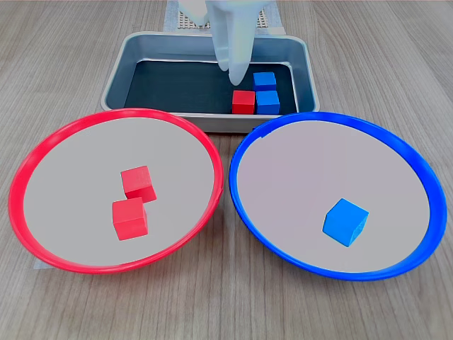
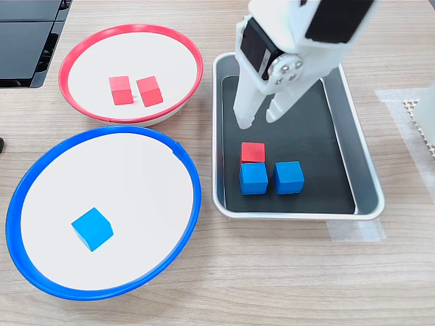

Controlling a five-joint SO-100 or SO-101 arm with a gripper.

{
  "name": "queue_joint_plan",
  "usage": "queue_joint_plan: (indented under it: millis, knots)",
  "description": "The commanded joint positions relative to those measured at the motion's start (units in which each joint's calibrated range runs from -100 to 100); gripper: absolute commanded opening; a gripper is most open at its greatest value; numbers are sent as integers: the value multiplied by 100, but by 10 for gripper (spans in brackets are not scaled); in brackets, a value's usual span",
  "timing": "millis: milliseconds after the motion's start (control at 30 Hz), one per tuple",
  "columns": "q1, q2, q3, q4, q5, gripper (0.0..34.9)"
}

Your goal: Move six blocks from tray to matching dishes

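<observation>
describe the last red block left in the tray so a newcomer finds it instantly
Find the rectangular silver-grey metal tray behind the two round dishes. Three small cubes cluster on its black base; the red cube is the only red one, touching a blue cube, below the open white fingers.

One red block (image 2: 253,151) and two blue blocks (image 2: 253,178) (image 2: 289,176) are clustered in the silver tray (image 2: 360,166); two red blocks (image 2: 121,89) (image 2: 149,91) are seen on the red-rimmed dish (image 2: 129,30), one blue block (image 2: 92,228) on the blue-rimmed dish (image 2: 102,292).

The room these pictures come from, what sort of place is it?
Probably a lab or hobby desk for robot practice: a small white arm's gripper hangs over a metal tray of blocks on a wood-grain table, beside a red dish and blue dish.
</observation>
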Motion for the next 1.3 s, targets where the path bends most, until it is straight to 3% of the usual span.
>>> queue_joint_plan:
  millis: [0, 167, 467, 533, 567, 700, 900, 1067, 1200, 1233, 1267]
  knots:
    - [-364, 21, 35, 71, -464, 161]
    - [-448, 345, 26, -152, -615, 167]
    - [-505, 1061, -83, -614, -625, 149]
    - [-505, 1206, -147, -680, -611, 98]
    - [-496, 1257, -174, -705, -601, 36]
    - [-401, 1223, -611, -160, -376, 5]
    - [417, 1087, -2550, 996, -147, 4]
    - [1180, 2298, -4462, 847, -332, 4]
    - [1312, 3202, -5026, 385, -278, 10]
    - [1302, 3304, -5008, 294, -205, 34]
    - [1246, 3364, -4835, 71, -78, 113]
